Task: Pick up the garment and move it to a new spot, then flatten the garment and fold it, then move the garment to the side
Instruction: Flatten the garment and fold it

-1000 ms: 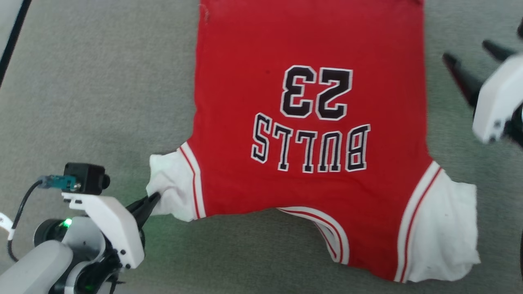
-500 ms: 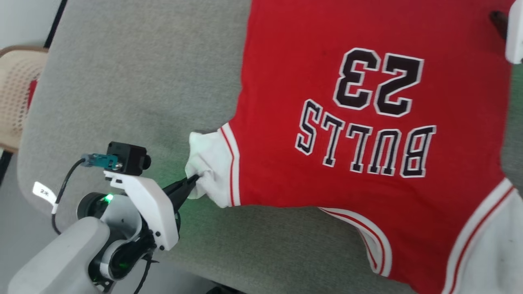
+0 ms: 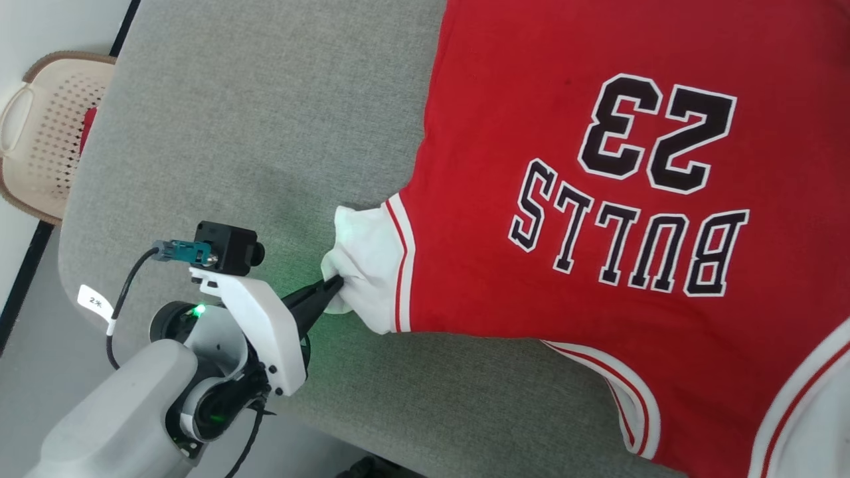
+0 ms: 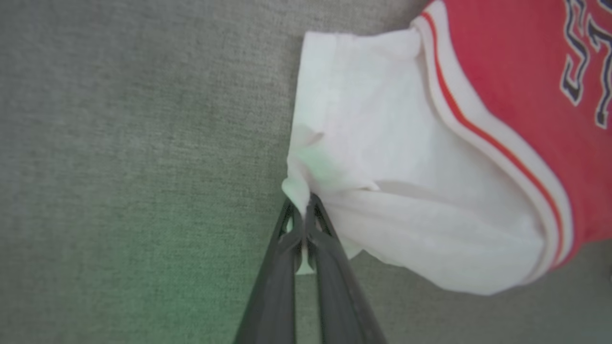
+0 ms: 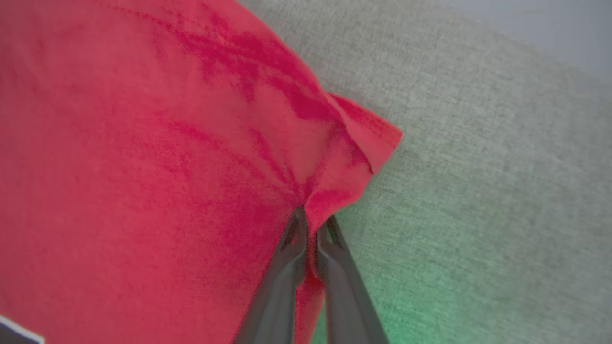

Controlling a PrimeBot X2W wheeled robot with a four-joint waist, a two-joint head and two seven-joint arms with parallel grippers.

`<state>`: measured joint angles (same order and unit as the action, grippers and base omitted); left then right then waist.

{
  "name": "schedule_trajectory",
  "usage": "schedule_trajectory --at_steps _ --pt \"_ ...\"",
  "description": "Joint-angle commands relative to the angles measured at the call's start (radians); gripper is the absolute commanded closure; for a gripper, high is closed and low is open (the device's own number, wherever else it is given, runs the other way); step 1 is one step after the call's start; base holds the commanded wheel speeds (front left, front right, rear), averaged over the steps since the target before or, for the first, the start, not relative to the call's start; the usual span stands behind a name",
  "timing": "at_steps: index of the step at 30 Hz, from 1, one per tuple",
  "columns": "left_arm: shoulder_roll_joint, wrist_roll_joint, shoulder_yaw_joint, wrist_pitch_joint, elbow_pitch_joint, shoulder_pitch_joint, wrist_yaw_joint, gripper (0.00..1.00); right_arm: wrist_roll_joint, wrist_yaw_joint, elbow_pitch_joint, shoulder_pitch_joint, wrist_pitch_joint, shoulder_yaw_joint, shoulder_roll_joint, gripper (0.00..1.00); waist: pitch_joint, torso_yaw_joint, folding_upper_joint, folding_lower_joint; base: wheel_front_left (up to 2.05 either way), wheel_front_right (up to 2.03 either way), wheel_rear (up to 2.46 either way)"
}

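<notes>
While the grey woven surface (image 3: 265,133) carries the soft red jersey garment (image 3: 531,99) spread flat, cream perforated basket (image 3: 46,153) beyond its edge | my left fingers (image 3: 329,290) pinched tight on the bunched white sleeve | my right fingers (image 5: 303,227), spread and clear a second ago, now nip the red hem corner.

A red jersey T-shirt (image 3: 597,166) lies on a grey fabric surface (image 3: 265,133), frame right. A beige perforated basket (image 3: 46,146) sits upper left.

Head view: shirt (image 3: 498,99) runs off top, right and bottom edges. Upper left: basket (image 3: 60,106) clipped by frame edge. Print on cable tag (image 3: 95,303) partly readable.
</notes>
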<state>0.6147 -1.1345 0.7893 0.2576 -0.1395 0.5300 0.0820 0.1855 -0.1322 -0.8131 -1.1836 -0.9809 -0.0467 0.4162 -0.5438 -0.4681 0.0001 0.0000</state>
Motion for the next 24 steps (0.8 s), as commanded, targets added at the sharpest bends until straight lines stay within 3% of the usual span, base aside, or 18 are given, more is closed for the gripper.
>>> schedule_trajectory --at_steps 1,8,15,24 --pt "0.001 -0.002 -0.003 -0.007 -0.015 0.012 -0.003 1.0 0.004 0.003 -0.062 0.105 -0.013 -0.021 0.005 1.0 0.017 0.018 -0.0001 0.0 0.0 0.0 0.0" --pt "0.045 -0.01 -0.028 -0.024 -0.019 -0.019 0.014 1.0 0.095 0.003 0.038 0.132 0.013 -0.118 0.014 1.0 0.079 0.09 -0.0001 0.0 0.0 0.0 0.0" --pt "0.117 -0.026 -0.056 -0.027 0.021 -0.067 0.054 1.0 0.262 0.003 0.267 0.287 -0.01 -0.223 0.085 1.0 0.148 0.184 -0.0001 0.0 0.0 0.0 0.0" --pt "0.189 -0.032 -0.076 -0.011 0.093 -0.116 0.111 1.0 0.385 0.003 0.63 0.612 -0.103 -0.17 0.142 1.0 0.204 0.282 -0.0001 0.0 0.0 0.0 0.0"
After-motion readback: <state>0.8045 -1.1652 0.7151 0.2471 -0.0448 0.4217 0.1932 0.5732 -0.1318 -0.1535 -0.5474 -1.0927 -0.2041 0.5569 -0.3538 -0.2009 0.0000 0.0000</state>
